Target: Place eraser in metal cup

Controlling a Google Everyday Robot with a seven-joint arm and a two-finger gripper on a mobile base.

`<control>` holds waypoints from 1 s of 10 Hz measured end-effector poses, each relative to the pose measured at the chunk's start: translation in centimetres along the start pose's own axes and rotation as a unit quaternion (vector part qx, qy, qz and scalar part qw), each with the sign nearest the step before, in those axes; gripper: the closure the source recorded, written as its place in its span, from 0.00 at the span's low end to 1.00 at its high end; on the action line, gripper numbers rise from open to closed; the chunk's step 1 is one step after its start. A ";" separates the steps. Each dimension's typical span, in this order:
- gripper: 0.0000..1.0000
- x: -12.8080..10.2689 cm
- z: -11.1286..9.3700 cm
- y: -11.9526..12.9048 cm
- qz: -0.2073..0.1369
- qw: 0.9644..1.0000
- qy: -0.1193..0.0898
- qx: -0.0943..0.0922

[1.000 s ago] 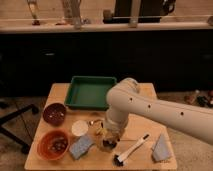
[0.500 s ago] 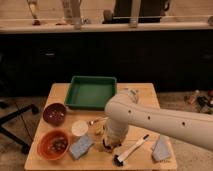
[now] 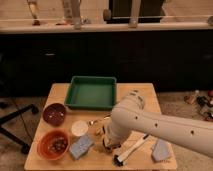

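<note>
My white arm [image 3: 150, 125] reaches in from the right over the middle of the wooden table [image 3: 60, 92]. The gripper [image 3: 107, 142] hangs at its end, well above the table just right of the white cup [image 3: 79, 128]. The metal cup is mostly hidden behind the arm and gripper; only small yellowish and shiny bits [image 3: 98, 131] show next to the white cup. I cannot make out the eraser; it is either hidden by the gripper or too small to tell.
A green tray [image 3: 91, 92] sits at the back. A dark red-brown bowl [image 3: 54, 113] and an orange bowl [image 3: 52, 145] stand at the left. A blue-grey sponge [image 3: 81, 146], a white-handled brush [image 3: 131, 149] and a grey cloth [image 3: 161, 149] lie along the front.
The arm has moved only a little over the table's middle, so it still covers the spot beside the white cup.
</note>
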State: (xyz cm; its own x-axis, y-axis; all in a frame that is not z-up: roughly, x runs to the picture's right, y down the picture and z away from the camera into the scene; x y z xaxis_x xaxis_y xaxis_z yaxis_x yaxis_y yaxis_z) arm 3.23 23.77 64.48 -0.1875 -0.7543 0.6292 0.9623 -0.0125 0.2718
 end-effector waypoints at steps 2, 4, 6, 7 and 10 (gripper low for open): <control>0.98 0.0 0.2 -0.4 -0.006 1.000 0.000 0.015; 0.98 -0.3 0.4 -0.6 -0.010 1.000 -0.002 0.021; 0.98 -0.5 0.7 -0.9 -0.018 1.000 -0.005 0.024; 0.98 -0.7 0.9 -0.9 -0.020 0.999 -0.007 0.024; 0.98 -0.9 1.2 -0.5 -0.021 0.999 -0.011 0.027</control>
State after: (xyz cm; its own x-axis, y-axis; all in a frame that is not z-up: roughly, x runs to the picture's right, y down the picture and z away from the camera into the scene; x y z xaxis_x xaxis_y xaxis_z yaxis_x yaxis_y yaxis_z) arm 2.65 25.24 64.58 -0.2329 -0.7397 0.6314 0.9411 -0.0079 0.3379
